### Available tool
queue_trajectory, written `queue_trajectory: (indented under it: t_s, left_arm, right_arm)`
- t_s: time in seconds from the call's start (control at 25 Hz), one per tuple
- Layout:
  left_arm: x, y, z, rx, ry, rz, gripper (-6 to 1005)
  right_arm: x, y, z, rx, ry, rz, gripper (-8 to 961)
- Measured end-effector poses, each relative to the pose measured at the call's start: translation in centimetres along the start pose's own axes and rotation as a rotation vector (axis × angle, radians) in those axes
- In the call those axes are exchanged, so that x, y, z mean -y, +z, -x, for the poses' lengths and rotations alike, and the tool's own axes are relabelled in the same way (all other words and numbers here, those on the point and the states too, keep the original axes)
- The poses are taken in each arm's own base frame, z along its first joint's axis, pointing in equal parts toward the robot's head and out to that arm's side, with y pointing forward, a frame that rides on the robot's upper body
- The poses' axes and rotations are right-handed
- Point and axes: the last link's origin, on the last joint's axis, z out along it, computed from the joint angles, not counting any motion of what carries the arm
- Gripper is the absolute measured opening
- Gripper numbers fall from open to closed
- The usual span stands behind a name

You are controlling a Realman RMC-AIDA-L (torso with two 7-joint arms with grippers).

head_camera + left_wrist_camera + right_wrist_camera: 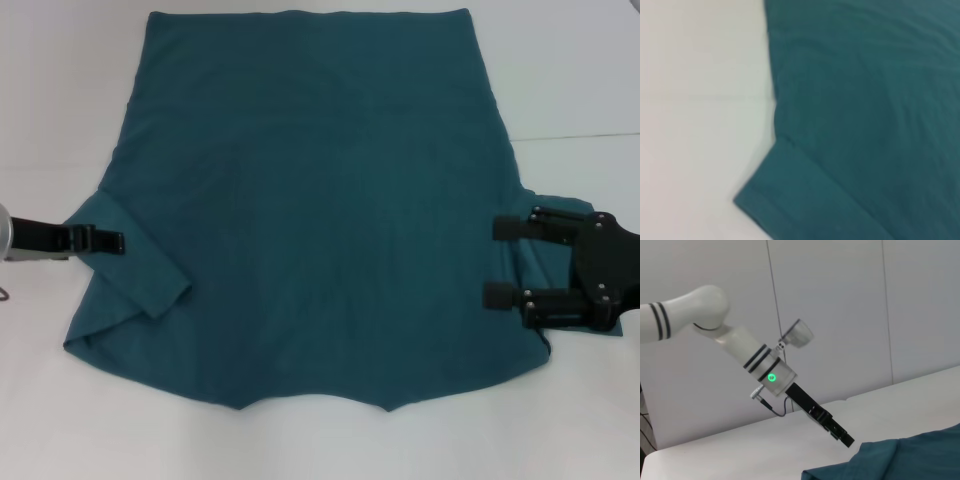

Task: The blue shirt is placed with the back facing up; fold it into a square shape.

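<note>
The blue shirt (320,200) is soft cloth, not shiny. Table (60,80) looks smooth & white. Right pincer (500,262) is black, hard, maybe plastic.

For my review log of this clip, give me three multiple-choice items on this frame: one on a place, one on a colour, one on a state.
1. Where is the right gripper?
A. At the shirt's right sleeve edge
B. Over the collar
C. Off the table

2. What colour is the shirt?
A. Red
B. Dark teal-blue
C. White

3. How does the left sleeve lie?
A. Spread flat outward
B. Cut off
C. Partly folded in over the body

Answers:
1 A: in the head view the right gripper sits at the right side of the blue shirt, its fingers wide apart by the right sleeve.
2 B: the fabric is plain dark teal-blue on the white table.
3 C: the left sleeve forms a flap lying over the shirt, next to the left gripper.
</note>
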Motion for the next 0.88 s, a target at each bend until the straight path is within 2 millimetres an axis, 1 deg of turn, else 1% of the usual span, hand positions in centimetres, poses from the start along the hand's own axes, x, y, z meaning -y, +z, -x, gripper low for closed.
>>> queue_trajectory:
  t_s: [0.2,0.4,0.64,0.88]
  left_arm:
    - [0.5,1.3,0.0,0.014,-0.075,0.032,796]
    - [1.2,2.2,-0.8,-0.064,-0.09,-0.008,794]
    - [1.4,2.8,-0.7,-0.064,-0.107,-0.018,792]
    - [0.9,3.4,-0.7,-0.046,-0.129,-0.008,793]
  right_arm:
    - [-0.1,0.2,0.1,0.001,-0.002,0.011,914]
    - [-0.1,0.3,0.1,0.003,-0.005,0.015,914]
    - [-0.2,0.3,0.1,0.005,-0.011,0.019,915]
    - [-0.1,0.6,0.3,0.009,-0.017,0.024,915]
